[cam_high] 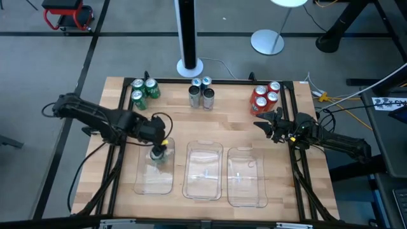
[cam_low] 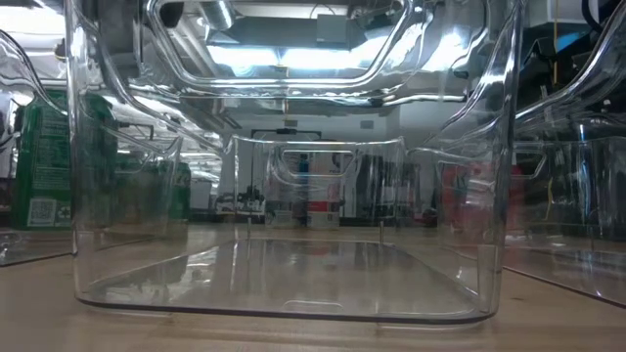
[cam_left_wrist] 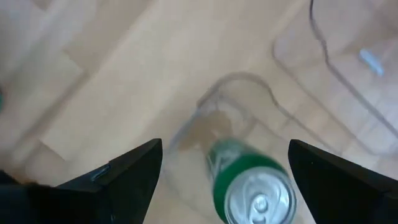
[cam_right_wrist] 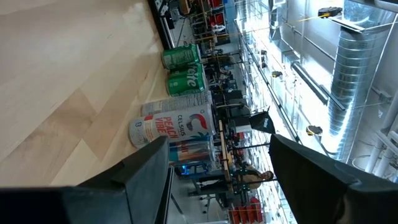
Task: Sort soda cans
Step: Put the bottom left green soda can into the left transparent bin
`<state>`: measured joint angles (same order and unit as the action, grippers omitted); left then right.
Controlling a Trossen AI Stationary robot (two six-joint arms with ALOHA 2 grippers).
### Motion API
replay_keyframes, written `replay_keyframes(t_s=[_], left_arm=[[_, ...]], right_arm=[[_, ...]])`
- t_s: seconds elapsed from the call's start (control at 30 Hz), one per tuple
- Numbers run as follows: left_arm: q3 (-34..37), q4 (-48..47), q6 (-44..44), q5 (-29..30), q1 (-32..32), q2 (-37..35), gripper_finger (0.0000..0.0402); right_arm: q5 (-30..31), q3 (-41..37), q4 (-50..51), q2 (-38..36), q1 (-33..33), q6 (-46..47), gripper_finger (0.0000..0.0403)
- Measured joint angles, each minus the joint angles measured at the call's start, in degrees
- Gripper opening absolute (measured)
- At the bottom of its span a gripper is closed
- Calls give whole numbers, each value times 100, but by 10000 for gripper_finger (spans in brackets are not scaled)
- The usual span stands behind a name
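A green can (cam_left_wrist: 249, 180) stands upright on its base in the far end of the left clear tray (cam_high: 152, 181). My left gripper (cam_high: 160, 146) hangs over it, open, with a finger on either side of the can's silver top (cam_left_wrist: 258, 199) and a gap to each. Three more green cans (cam_high: 143, 89) stand at the back left, several silver-grey cans (cam_high: 201, 92) at the back middle, and several red cans (cam_high: 266, 97) at the back right. My right gripper (cam_high: 259, 124) is open and empty, just in front of the red cans. Its wrist view looks across at the silver-grey cans (cam_right_wrist: 174, 124).
The middle tray (cam_high: 203, 184) and right tray (cam_high: 247, 191) lie side by side near the front edge, next to the left tray. The middle tray's walls (cam_low: 284, 235) fill the low view. A lamp base (cam_high: 267, 41) and a pole (cam_high: 188, 38) stand on the floor behind the table.
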<state>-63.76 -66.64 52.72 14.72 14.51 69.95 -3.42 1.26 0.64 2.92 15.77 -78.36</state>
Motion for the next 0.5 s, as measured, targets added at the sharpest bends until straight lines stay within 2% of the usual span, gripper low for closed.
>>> replay_keyframes(t_s=[0.23,0.5], left_arm=[[-53,203,-579,610,-522,-146,336],[-53,602,-1458,610,-1285,-139,336]], right_arm=[[0,0,0,0,0,0,278],[0,-2,-2,0,0,2,278]])
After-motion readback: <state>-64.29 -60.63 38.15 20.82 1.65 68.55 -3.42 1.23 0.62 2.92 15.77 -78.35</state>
